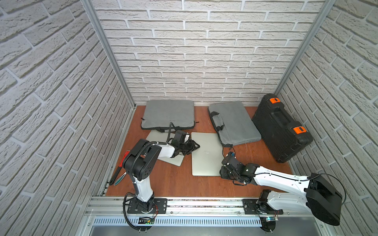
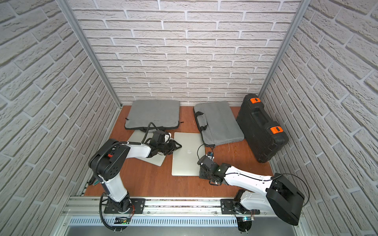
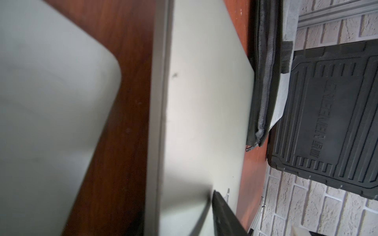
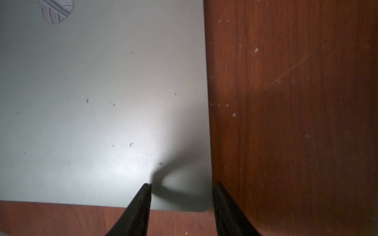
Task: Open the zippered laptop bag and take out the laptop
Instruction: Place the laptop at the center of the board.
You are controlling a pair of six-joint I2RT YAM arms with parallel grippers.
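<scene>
On the wooden bench, flat and fully outside the grey zippered laptop bag just beside it: silver laptop. Right hand spread over its near right corner, one finger above the lid, the other above bare wood. Left hand at the laptop's left edge, part open
</scene>
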